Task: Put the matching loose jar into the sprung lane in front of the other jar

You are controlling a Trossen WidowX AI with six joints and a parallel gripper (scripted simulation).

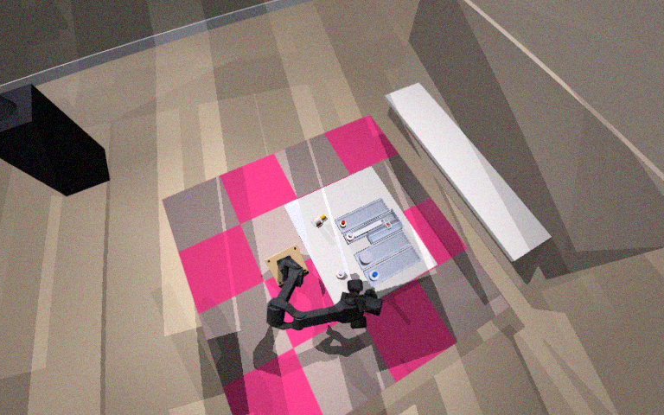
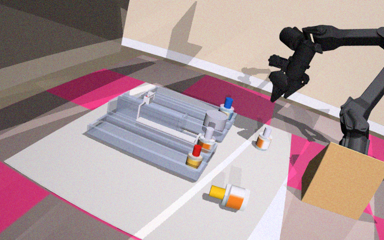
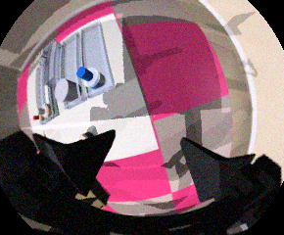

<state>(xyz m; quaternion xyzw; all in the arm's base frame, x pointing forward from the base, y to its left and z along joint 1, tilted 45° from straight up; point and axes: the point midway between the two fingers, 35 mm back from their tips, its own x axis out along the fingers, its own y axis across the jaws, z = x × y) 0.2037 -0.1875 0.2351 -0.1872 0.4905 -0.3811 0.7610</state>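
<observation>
The loose jar [image 1: 341, 275] [image 2: 263, 142] with a white cap and white-and-orange label stands upright on the white board [image 2: 69, 172], in front of the lanes. A like jar [image 1: 350, 236] [image 2: 206, 144] with a white cap and orange label stands at the front end of the sprung lane, with the white pusher strip [image 2: 167, 129] running back behind it. The low front stop is too small to make out. My gripper [image 2: 279, 98] [image 3: 149, 137] is open and empty, pointing down, high above the table, beyond the loose jar in the exterior view.
A yellow-capped jar [image 1: 319, 220] [image 2: 235, 197] lies on its side on the board. A red-capped jar [image 1: 342, 223] [image 2: 194, 160], a blue-capped jar [image 1: 373, 275] [image 2: 226, 112] [image 3: 94, 77] and a wide grey cylinder [image 1: 365, 257] [image 2: 215, 119] stand at the fronts of other lanes.
</observation>
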